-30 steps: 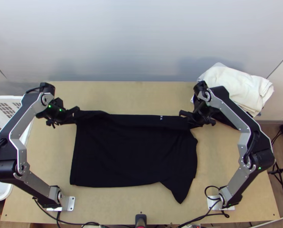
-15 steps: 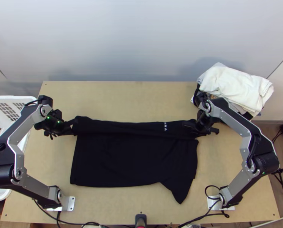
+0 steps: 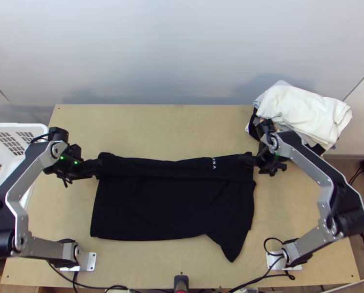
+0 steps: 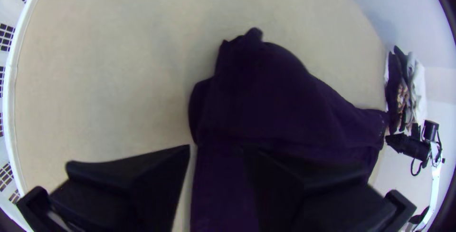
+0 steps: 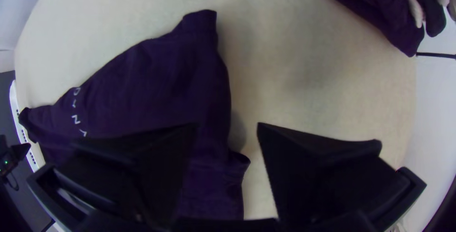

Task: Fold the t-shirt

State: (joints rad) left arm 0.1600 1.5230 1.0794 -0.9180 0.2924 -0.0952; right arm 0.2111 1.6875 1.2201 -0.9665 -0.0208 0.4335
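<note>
On the light wooden desk (image 3: 157, 122), between the two arms, the black t-shirt (image 3: 172, 205) lies as a wide flat piece. Its far part is turned back over the body as a long band (image 3: 182, 168), with small white letters near the right end, and one sleeve (image 3: 230, 241) sticks out at the near side, toward the right arm. The left gripper (image 4: 217, 149) is at one end of this band and the right gripper (image 5: 227, 125) at the other; both have their fingers spread apart and grasp nothing.

The cloth looks thin, soft and quite light, so I judge it will not break, but it will bend by its own weight and can easily make wrinkles. If only the top layer is pinched, the band could probably slide or open again. For the next fold, it seems better to take the near edge close to its two corners, with both layers well inside the wide fingers, and to lift both sides at the same speed. The loose sleeve should perhaps be laid inward first, because otherwise it may hang out of the fold.
</note>
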